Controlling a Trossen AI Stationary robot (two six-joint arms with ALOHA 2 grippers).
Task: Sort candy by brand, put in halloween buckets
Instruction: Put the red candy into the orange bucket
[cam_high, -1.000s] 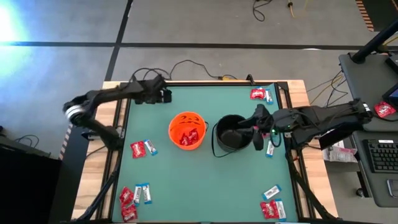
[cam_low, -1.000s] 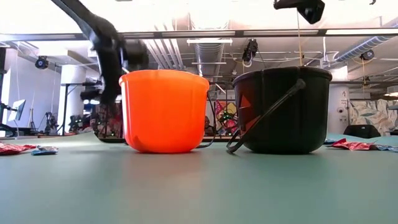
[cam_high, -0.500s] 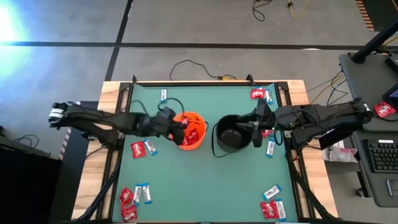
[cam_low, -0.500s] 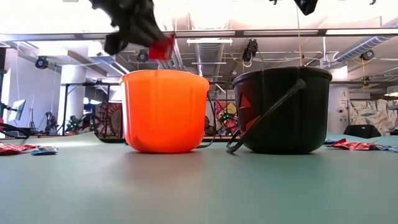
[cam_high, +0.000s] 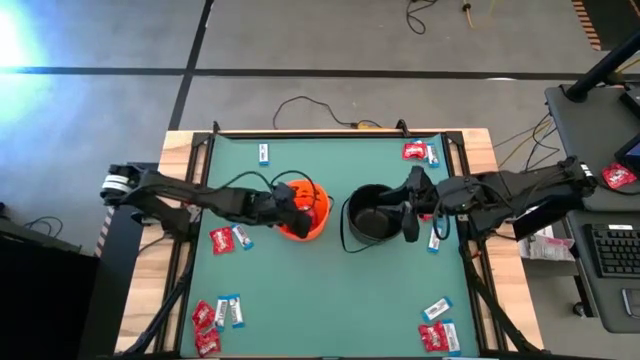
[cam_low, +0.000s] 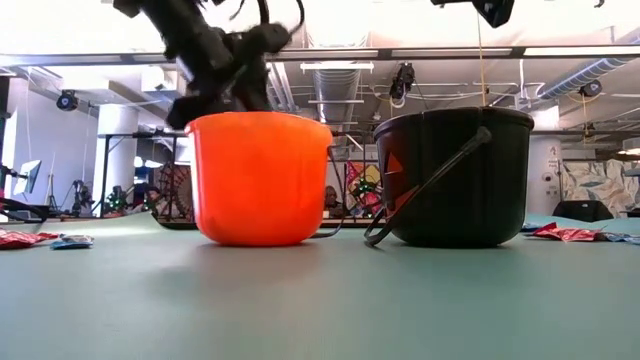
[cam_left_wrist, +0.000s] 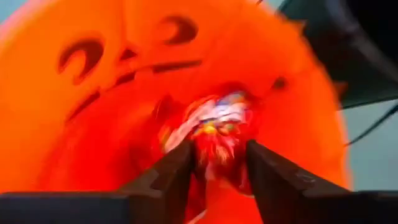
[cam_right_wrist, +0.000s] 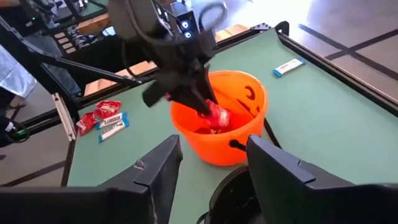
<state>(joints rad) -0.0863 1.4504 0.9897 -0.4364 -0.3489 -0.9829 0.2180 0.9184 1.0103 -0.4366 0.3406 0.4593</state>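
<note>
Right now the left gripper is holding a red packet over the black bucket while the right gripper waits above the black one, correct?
Not quite. The left gripper holds the red packet over the orange bucket, not the black bucket, as the right wrist view shows. The right gripper does wait above the black one.

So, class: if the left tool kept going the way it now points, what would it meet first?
The left tool, holding a red packet, would probably meet the red candy pile inside the orange bucket.
</note>
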